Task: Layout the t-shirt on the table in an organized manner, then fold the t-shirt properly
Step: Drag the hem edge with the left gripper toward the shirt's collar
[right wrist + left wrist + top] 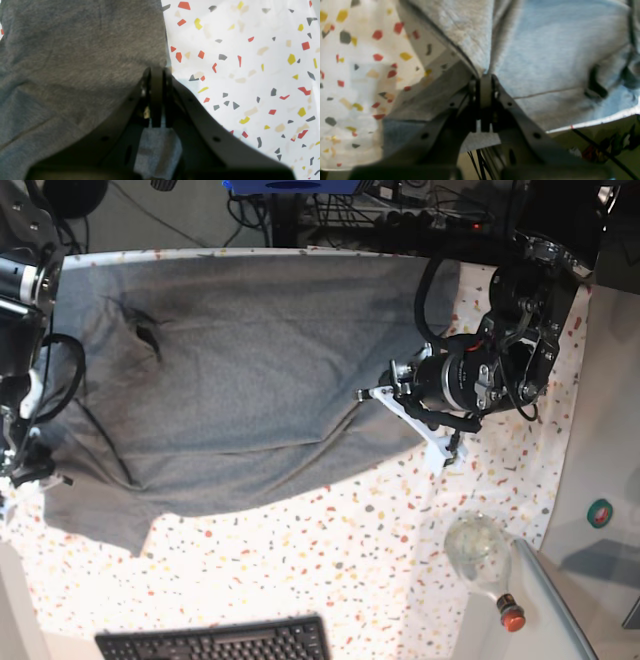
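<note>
Both claws clenched on t-shirt (240, 360) edges, left claw (485, 77), right claw (156, 72); garment spread across surface (380, 550). Risk: uneven pulling, fabric slipping free, bunching again.

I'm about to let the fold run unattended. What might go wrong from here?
Both grippers, left and right, pinch only thin edges of the t-shirt, so the cloth may slip out. The shirt shows wrinkles and overhangs the table at its far edge, so a fold may trap creases.
</note>
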`<action>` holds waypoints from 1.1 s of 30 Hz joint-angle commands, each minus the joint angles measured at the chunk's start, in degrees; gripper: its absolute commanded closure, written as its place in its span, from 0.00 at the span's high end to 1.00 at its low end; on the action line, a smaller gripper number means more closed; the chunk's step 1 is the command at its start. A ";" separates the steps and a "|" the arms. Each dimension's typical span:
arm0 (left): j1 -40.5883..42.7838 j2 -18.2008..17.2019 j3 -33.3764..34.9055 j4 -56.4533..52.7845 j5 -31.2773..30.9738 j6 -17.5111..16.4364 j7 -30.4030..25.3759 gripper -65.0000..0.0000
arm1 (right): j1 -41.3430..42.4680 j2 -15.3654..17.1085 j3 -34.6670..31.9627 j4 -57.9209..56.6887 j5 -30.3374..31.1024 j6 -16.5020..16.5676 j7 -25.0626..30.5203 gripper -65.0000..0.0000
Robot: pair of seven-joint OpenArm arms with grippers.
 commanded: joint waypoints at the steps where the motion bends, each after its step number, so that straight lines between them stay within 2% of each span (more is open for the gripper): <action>1: -0.55 -0.51 1.39 -0.25 -0.05 -0.15 -0.33 0.00 | 1.61 1.05 -0.02 0.98 -0.07 -0.04 0.96 0.00; 3: -1.08 -0.51 5.43 -3.32 1.36 -0.15 -0.33 0.00 | 1.61 1.05 -0.02 0.98 0.02 -0.04 0.96 0.00; 7: -0.81 -0.07 11.94 -11.41 9.71 -0.15 -0.41 0.00 | 1.70 1.05 -0.02 0.98 0.02 -0.04 0.96 0.00; 9: -0.46 0.02 14.05 -11.68 12.44 -0.15 -0.41 0.00 | 1.70 1.05 -0.02 0.98 0.02 -0.04 0.96 0.00; 12: -0.46 0.02 15.90 -11.68 12.35 -0.15 -0.41 0.00 | 1.70 1.05 -0.02 0.98 0.02 -0.04 0.96 0.00; 18: 0.42 0.02 12.91 -11.50 12.44 -0.15 -0.50 0.00 | 1.70 1.05 -0.02 0.98 0.02 -0.04 0.96 0.00; 25: 3.85 0.02 5.52 -0.95 12.44 -0.15 -0.50 0.00 | 1.70 1.05 0.07 0.98 0.02 -0.04 0.96 0.00; 30: 7.54 0.02 -0.98 0.46 12.44 -0.15 -0.50 0.56 | 1.70 1.05 0.07 0.98 0.02 -0.04 0.96 0.00; 31: 8.16 0.02 -1.78 0.54 12.44 -0.15 -0.50 0.62 | 1.70 1.05 0.07 0.98 0.02 -0.04 0.96 0.00; 33: 9.21 0.02 -2.74 1.42 12.44 -0.24 -0.59 0.65 | 1.70 1.14 0.07 0.98 -0.07 -0.04 0.96 0.00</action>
